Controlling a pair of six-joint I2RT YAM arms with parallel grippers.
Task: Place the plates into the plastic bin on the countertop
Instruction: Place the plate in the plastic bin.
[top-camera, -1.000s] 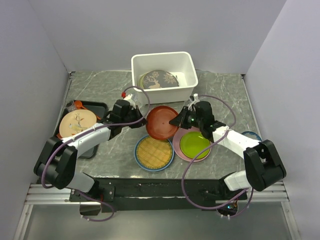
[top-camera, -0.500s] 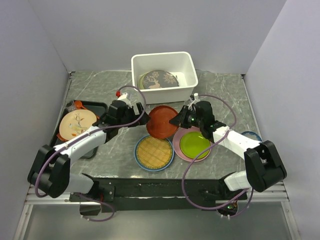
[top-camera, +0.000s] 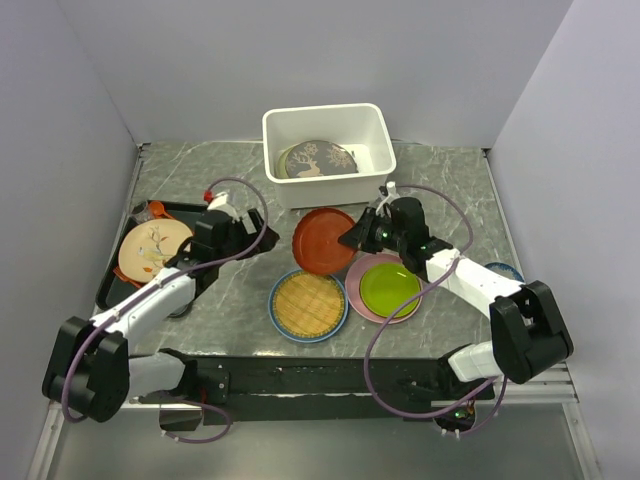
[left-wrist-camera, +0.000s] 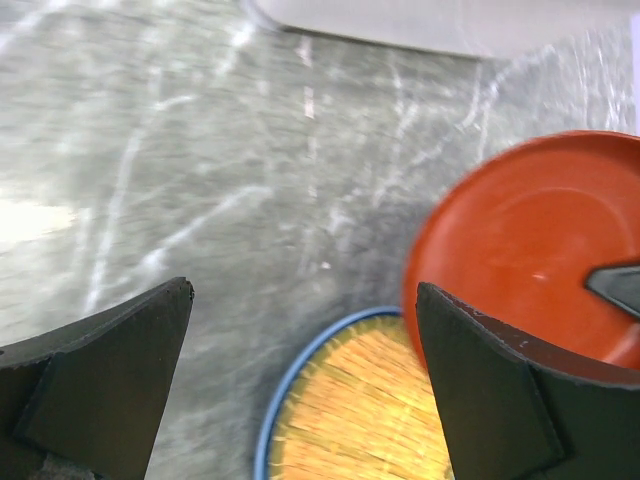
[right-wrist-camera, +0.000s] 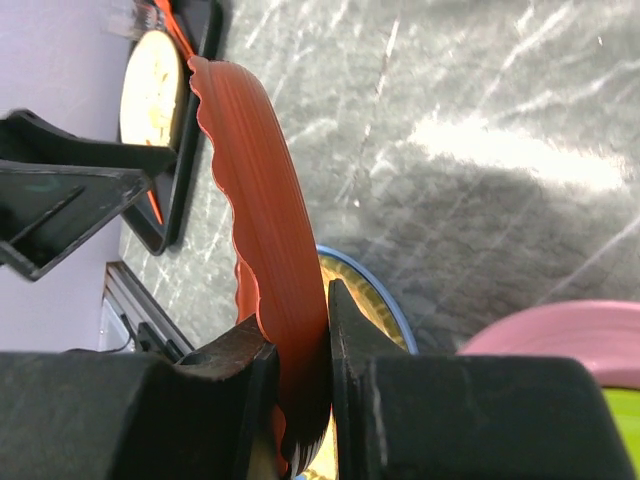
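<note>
Right pincer clamps the round red plate (scalloped rim) at its right edge, frame centre. Left pincer stands wide, empty, over the dark marble-look tabletop.

Plate in bin, perhaps tilted; tray front-left.

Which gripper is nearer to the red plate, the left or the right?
Right. The right gripper is shut on the red plate's rim; the left gripper is open, apart from the plate on its left side.
</note>
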